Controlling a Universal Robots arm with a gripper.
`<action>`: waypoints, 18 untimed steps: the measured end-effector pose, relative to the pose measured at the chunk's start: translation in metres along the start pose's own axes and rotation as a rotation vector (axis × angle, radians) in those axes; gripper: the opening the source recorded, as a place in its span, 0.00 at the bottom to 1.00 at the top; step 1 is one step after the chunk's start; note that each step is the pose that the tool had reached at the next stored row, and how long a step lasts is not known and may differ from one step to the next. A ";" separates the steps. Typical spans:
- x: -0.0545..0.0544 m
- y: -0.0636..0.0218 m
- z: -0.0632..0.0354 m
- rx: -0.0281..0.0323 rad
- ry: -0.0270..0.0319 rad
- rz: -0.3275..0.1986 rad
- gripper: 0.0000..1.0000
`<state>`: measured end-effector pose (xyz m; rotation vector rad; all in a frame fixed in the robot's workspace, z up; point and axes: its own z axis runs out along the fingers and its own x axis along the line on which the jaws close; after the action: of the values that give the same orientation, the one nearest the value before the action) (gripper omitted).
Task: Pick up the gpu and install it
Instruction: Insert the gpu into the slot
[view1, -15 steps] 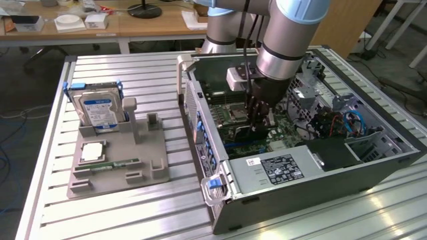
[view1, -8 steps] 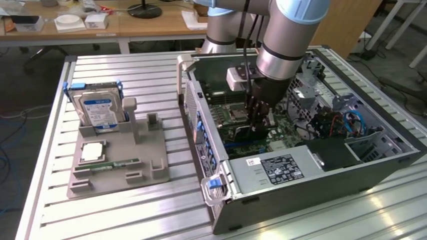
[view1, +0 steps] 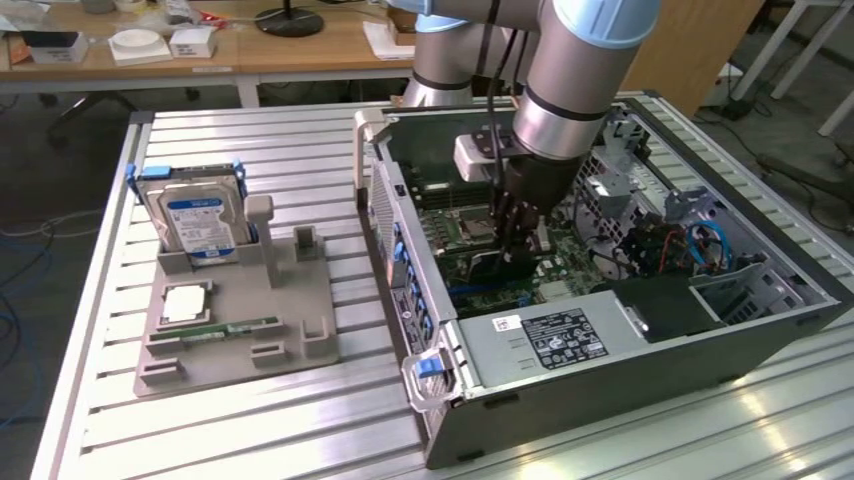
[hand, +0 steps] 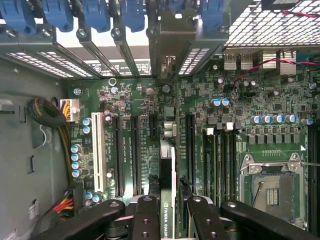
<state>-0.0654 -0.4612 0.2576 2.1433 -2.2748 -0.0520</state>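
Observation:
My gripper (view1: 515, 240) reaches down into the open computer case (view1: 441, 360), over the green motherboard (view1: 567, 255). It is shut on the gpu (view1: 483, 268), a dark card held on edge. In the wrist view the gpu (hand: 167, 175) runs edge-on between my black fingers (hand: 146, 220) and over the board's long expansion slots (hand: 120, 155). Its metal end bracket (hand: 170, 47) sits at the row of rear slot openings with blue clips. Midway between the fingertips is the gpu (hand: 170, 212). I cannot tell whether the card's edge sits in a slot.
A grey fixture (view1: 287, 320) on the slatted table holds a silver hard drive (view1: 198, 215), a memory stick (view1: 220, 328) and a small chip (view1: 184, 303). Inside the case are the CPU socket (hand: 270, 187), the power supply (view1: 561, 335), cables (view1: 694, 245) and drive cages.

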 end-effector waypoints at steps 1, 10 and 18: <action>0.000 -0.0001 0.0000 0.0001 0.0001 0.000 0.26; 0.000 -0.0004 0.0020 -0.0002 0.0009 0.000 0.26; -0.001 0.0010 0.0024 0.0007 -0.0002 0.000 0.26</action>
<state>-0.0663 -0.4596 0.2553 2.1437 -2.2754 -0.0514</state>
